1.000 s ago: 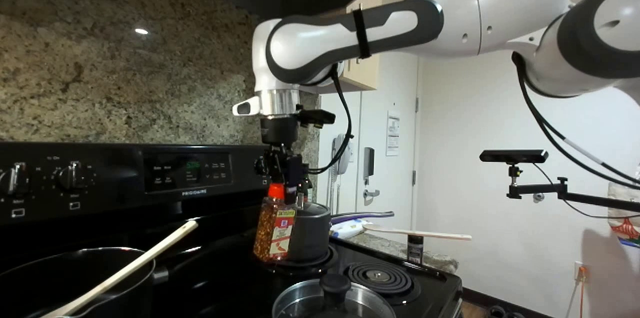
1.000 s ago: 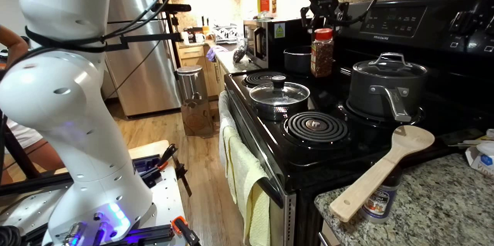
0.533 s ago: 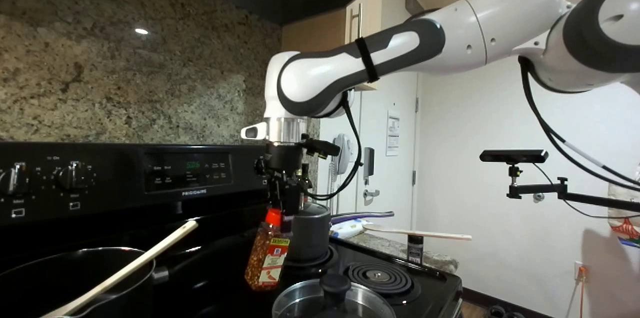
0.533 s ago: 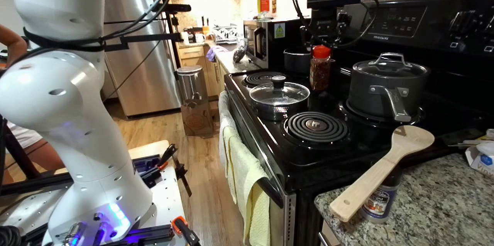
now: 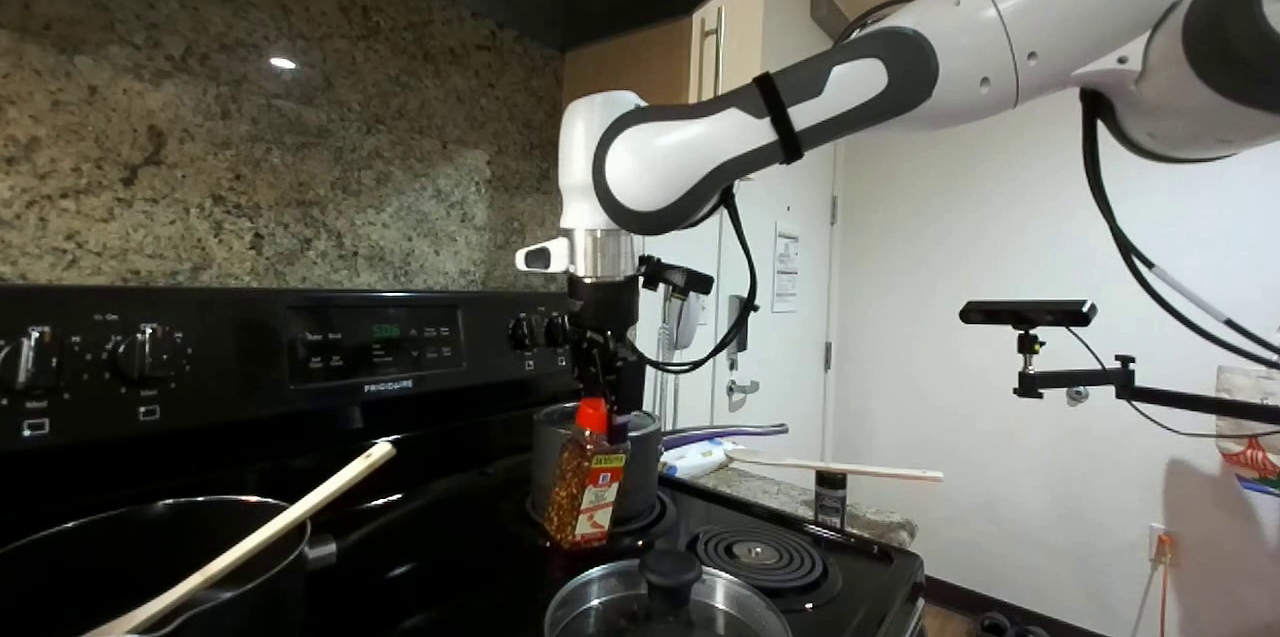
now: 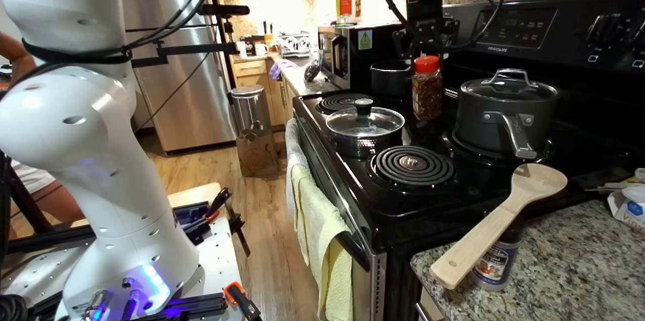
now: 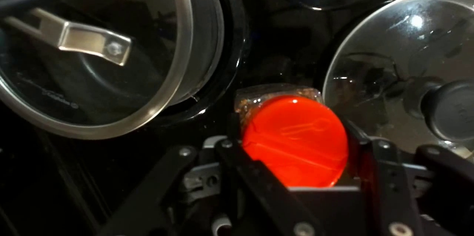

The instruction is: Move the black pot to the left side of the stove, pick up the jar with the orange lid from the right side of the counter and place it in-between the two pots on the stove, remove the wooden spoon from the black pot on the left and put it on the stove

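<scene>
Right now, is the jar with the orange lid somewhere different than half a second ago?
Yes, rightward and slightly up in an exterior view: the jar covered the left edge of the grey pot then; now that edge shows.

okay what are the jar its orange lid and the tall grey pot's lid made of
Jar: clear plastic or glass; contents show through. Orange lid: likely plastic, smooth, glossy, catching small highlights. Tall grey pot's lid: probably glass, see-through, with a shiny, metal-looking rim.

Jar with orange lid (image 5: pixel 582 492) — tilted, over stove (image 5: pixel 440 542); wooden spoon (image 5: pixel 245 552) — slanting in black pot (image 5: pixel 265 602).
</scene>
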You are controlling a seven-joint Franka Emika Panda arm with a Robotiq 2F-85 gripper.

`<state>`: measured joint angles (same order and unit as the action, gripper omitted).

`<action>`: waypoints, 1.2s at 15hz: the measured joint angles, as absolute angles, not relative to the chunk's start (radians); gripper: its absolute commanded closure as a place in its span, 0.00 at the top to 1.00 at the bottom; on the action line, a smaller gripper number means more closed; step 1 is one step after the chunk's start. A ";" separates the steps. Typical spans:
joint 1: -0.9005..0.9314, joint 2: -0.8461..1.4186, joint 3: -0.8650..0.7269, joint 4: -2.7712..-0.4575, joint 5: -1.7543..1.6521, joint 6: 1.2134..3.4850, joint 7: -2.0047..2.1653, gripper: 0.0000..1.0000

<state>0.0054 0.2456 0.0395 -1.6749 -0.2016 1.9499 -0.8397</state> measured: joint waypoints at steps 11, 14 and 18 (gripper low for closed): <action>0.059 0.291 0.083 -1.675 -0.253 1.920 -0.940 0.37; 0.059 0.304 0.084 -1.665 -0.253 1.920 -0.949 0.37; 0.059 0.307 0.086 -1.661 -0.253 1.920 -0.973 0.82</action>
